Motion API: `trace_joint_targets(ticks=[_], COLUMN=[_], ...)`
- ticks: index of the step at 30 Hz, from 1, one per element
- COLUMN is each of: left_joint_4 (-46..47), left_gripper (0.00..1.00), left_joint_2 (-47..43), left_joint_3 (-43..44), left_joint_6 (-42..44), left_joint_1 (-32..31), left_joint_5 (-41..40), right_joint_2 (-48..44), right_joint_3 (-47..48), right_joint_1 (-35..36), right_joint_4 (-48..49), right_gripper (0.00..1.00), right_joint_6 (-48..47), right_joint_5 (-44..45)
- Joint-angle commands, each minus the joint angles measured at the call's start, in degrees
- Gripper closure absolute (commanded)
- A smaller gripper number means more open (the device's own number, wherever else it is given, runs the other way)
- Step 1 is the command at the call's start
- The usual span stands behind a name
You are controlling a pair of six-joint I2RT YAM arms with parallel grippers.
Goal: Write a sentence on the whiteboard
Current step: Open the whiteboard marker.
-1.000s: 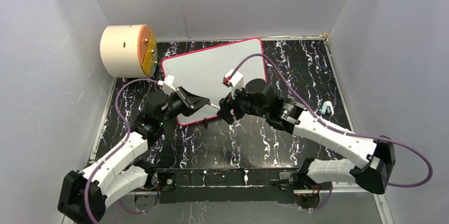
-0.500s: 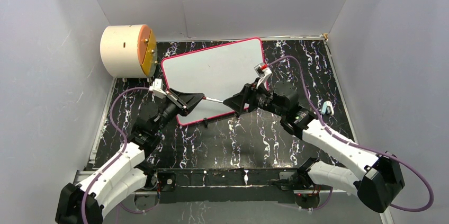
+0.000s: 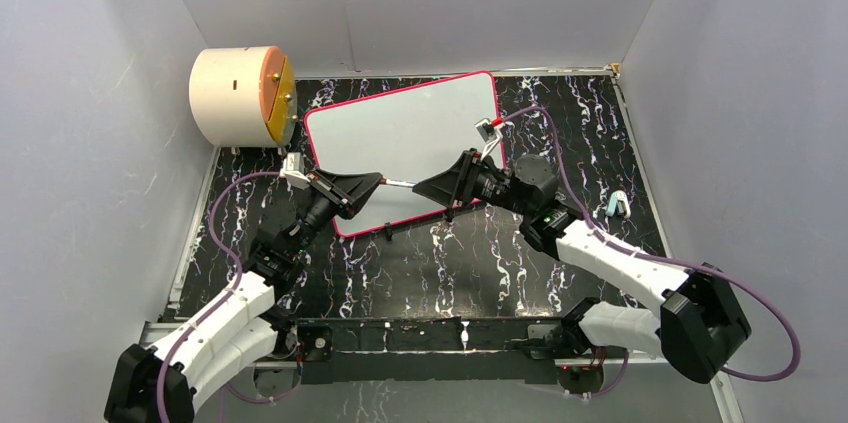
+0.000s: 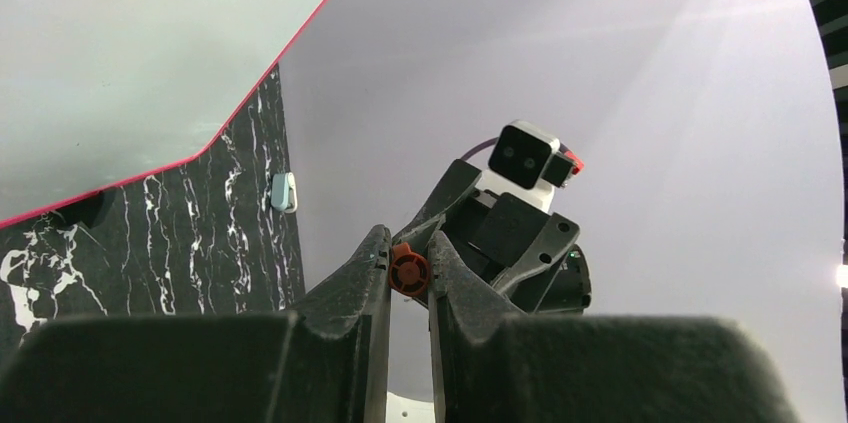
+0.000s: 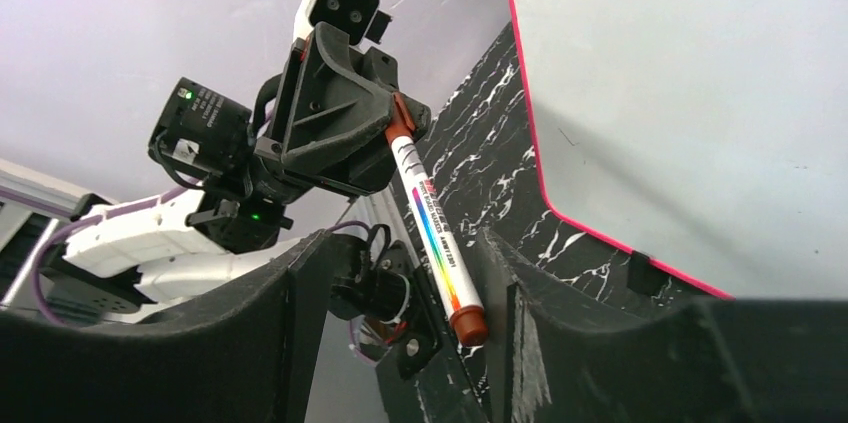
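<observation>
Left jaws are pinched tight on the reddish-brown end of a marker [image 5: 435, 238], its fingers [image 4: 350, 293] closed on either side of it in the left wrist view. The right jaws face them and stand spread, their fingers [image 5: 310, 313] on either side of the marker's other brown end. That end lies near one finger, but whether it touches cannot be told.

Seen from above, the white-barrelled marker, which has a rainbow stripe, runs level between the two arms. It hangs over the whiteboard [image 3: 400, 128]. The whiteboard lies flat on the black marbled desk [image 3: 480, 253], turned slightly askew, its pink-red rim bright against the stone pattern and its face plain white. A small black clip [image 3: 388, 228] shows at its near edge.

A cream cylinder with an orange face [image 3: 235, 93] sits at the far left corner, just beside the board's left end. A small pale blue object [image 3: 617, 205] rests on the desk to the right, well apart from the board.
</observation>
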Motion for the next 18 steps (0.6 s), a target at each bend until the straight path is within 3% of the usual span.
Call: trace_joint_targets(ticks=[1, 7, 18], left_joint_4=[4.3, 4.4, 4.6], left_gripper=[1.0, 1.0, 1.0], left_joint_2=[0.4, 1.6, 2.5], left_joint_3=[0.0, 0.4, 1.1], left_joint_6=[-1.1, -0.7, -0.3], left_joint_1=[-0.2, -0.2, -0.3], left_joint_5=[-0.8, 0.5, 2.0], right_joint_2=[1.4, 2.6, 2.8], right_joint_3=[-0.3, 0.8, 1.9], right_joint_1=[-0.1, -0.1, -0.1], right_joint_4=[9.2, 9.2, 8.2], right_gripper=[0.42, 0.55, 0.67], right_joint_6=[5.0, 5.3, 4.6], right_joint_5=[-1.9, -3.1, -4.2])
